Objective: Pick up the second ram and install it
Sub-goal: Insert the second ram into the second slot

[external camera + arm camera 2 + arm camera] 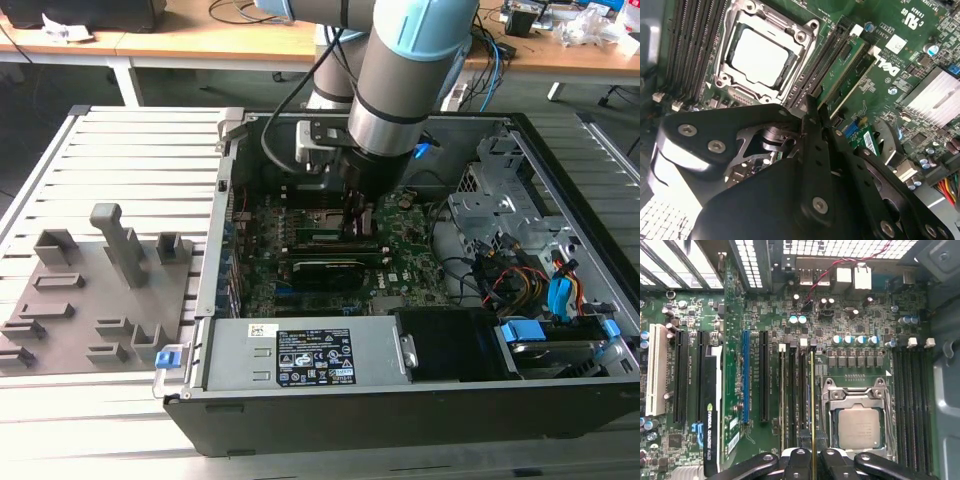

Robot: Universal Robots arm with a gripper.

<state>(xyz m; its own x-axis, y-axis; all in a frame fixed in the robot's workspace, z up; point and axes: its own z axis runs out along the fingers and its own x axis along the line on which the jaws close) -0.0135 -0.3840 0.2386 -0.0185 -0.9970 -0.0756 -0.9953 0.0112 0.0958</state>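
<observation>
The claw [812,452] pinches the second ram [812,395] edge-on between slots.

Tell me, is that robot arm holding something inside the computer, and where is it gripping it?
Yes. The fingers pinch the second ram by its upper long edge, near one end, as the stick stands on edge above the memory slots beside the processor socket.

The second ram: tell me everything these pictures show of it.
The second ram is a long, thin green board, seen edge-on in the first wrist view as a yellowish line. It stands on edge over the memory slots just beside the processor socket. The hand holds one end of it between black fingers. In the second wrist view its flat green face lies along the slots. It is not yet seated.
</observation>
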